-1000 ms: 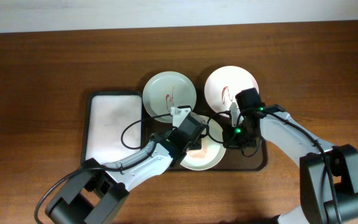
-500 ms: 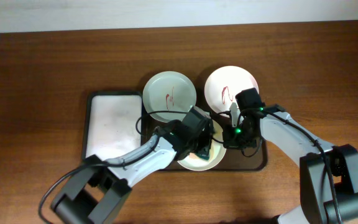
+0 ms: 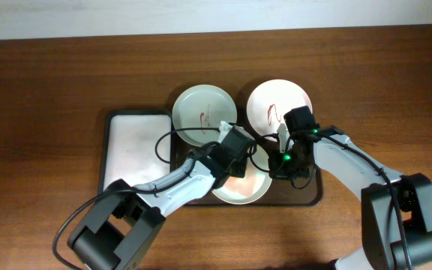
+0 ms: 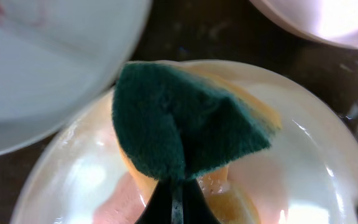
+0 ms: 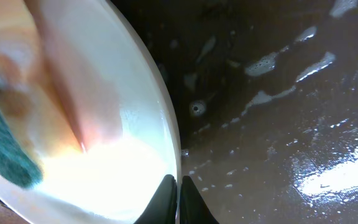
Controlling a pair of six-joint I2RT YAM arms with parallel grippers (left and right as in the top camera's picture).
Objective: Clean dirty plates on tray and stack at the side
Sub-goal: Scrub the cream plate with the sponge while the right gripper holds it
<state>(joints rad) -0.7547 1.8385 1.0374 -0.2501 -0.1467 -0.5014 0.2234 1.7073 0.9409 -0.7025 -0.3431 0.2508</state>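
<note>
The front plate (image 3: 243,191), smeared wet pink, lies on the dark brown tray (image 3: 307,193). My left gripper (image 3: 236,159) is shut on a green-and-yellow sponge (image 4: 185,124) and presses it onto this plate (image 4: 303,180). My right gripper (image 5: 178,186) is shut on the plate's right rim (image 5: 160,93) and also shows in the overhead view (image 3: 280,161). A mint-green plate (image 3: 201,109) and a white plate (image 3: 274,99), both with red scribbles, lie behind.
A smaller dark-rimmed tray with a white inside (image 3: 133,150) lies left of the plates. The brown tray's floor (image 5: 278,124) is wet with foam flecks. Bare wooden table (image 3: 43,112) surrounds everything.
My left gripper still has the sponge at about the same place on the front plate, but has turned a little. The right arm has not moved.
</note>
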